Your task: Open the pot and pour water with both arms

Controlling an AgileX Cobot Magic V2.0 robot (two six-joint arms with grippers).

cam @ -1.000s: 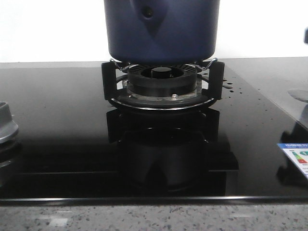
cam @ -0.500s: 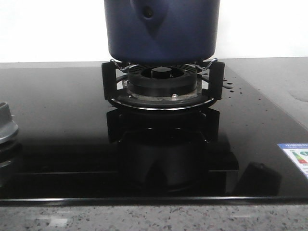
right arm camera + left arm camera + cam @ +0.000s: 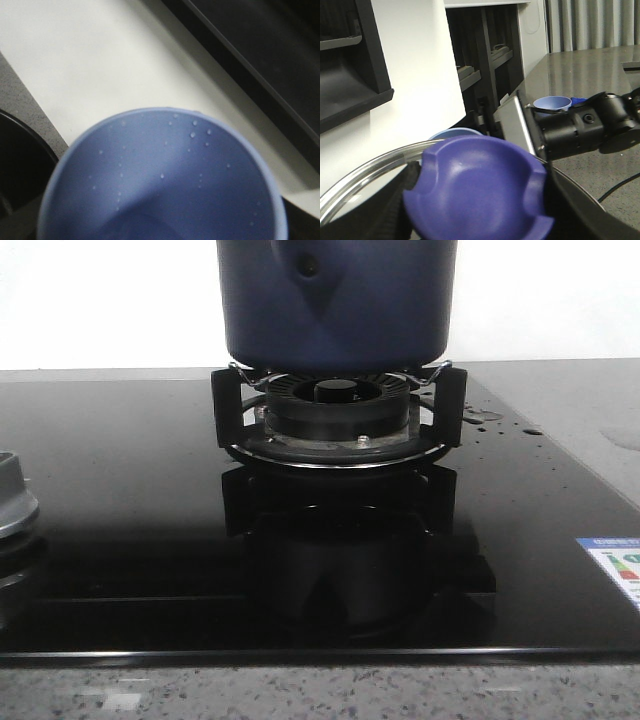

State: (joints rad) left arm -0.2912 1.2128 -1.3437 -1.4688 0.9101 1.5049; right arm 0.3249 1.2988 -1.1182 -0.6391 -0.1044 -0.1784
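Note:
The dark navy pot (image 3: 335, 300) stands on the burner grate (image 3: 338, 410); its top is cut off in the front view. In the left wrist view my left gripper (image 3: 480, 200) is shut on the purple knob (image 3: 480, 185) of a glass lid (image 3: 365, 175), with black fingers (image 3: 395, 200) on either side of the knob. My right gripper (image 3: 547, 117) holds a pale blue cup (image 3: 552, 103) tipped to pour. In the right wrist view the cup (image 3: 165, 180) fills the lower part of the frame, its inside dotted with droplets; the fingers are hidden.
The black glass cooktop (image 3: 120, 490) has water drops to the right of the burner. A grey metal knob (image 3: 12, 500) sits at its left edge and a label (image 3: 615, 565) at its right. A white cabinet (image 3: 415, 75) with dark shelves stands close behind the lid.
A dark shape at the right edge of the front view left the view, and its reflection on the glass slid left, toward the pot. The pot has not moved.

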